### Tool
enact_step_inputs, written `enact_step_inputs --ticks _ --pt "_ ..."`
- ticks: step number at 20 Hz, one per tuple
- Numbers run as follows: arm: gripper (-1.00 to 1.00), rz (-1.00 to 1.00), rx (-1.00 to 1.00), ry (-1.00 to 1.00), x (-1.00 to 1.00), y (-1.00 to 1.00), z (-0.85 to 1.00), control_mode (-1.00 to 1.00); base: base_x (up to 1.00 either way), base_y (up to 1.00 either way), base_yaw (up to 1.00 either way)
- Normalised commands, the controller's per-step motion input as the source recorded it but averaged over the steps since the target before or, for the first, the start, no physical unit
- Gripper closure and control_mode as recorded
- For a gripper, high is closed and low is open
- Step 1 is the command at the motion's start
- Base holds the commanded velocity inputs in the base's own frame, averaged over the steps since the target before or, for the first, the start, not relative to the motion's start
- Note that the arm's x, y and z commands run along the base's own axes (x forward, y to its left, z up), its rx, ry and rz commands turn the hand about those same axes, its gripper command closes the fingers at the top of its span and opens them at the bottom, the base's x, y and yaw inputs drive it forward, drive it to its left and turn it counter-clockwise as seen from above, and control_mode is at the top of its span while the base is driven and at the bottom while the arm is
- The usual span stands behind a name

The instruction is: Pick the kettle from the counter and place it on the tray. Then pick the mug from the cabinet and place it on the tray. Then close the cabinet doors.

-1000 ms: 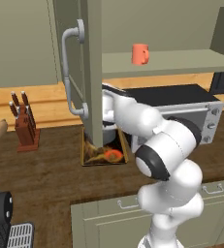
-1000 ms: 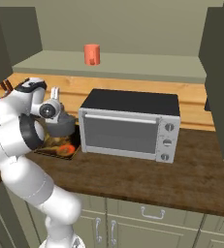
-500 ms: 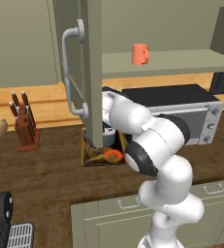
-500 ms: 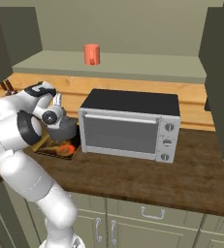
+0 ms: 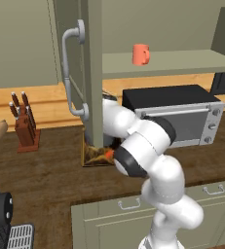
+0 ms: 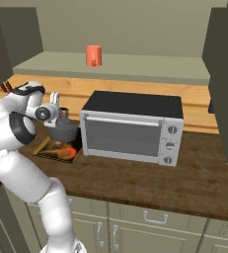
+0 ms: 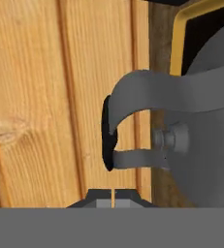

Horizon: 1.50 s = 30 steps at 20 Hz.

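Note:
The dark-grey kettle [image 6: 63,130] rests on the tray [image 6: 50,148], whose patterned floor also peeks out below the open cabinet door [image 5: 91,73] in the left base view [image 5: 95,156]. My gripper [image 6: 56,101] hovers just above and left of the kettle. In the hand view its tips [image 7: 112,197] are shut with nothing between them. The kettle's arched handle [image 7: 133,87] and lid knob [image 7: 169,138] lie just ahead, apart from the tips. The orange-red mug [image 5: 140,54] [image 6: 93,55] stands on the cabinet shelf [image 6: 135,69].
A silver-fronted black microwave [image 6: 130,126] sits right beside the tray on the counter [image 6: 150,183]. A knife block [image 5: 25,127] stands at the left. The right cabinet door [image 6: 226,74] hangs open. The left door's grey handle [image 5: 71,73] juts out in front of my arm.
The kettle has come down from beside my hand onto the tray. My elbow has swung to the left.

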Motion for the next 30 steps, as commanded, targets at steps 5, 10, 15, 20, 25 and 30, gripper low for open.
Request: enact_step_inputs --ticks 5,10,15,20,25,30 --pt "-1.0 0.0 0.0 0.13 -0.08 0.0 -0.31 -1.0 0.0 0.0 0.0" --pt "-1.0 0.0 0.0 0.11 -0.02 -0.11 -0.04 -1.0 0.0 0.0 0.0" --pt "-1.0 0.0 0.01 0.2 0.0 -0.1 0.11 -1.0 0.0 0.0 0.0" --pt "-1.0 0.0 0.01 0.17 -0.06 -0.14 0.08 -1.0 0.0 0.0 0.0" --pt "-1.0 0.0 0.0 0.09 -0.33 -0.24 -0.15 -1.0 0.0 0.0 0.0" --pt "-1.0 0.04 -0.01 0.0 -0.42 -0.39 -0.48 -1.0 0.0 0.0 0.0"
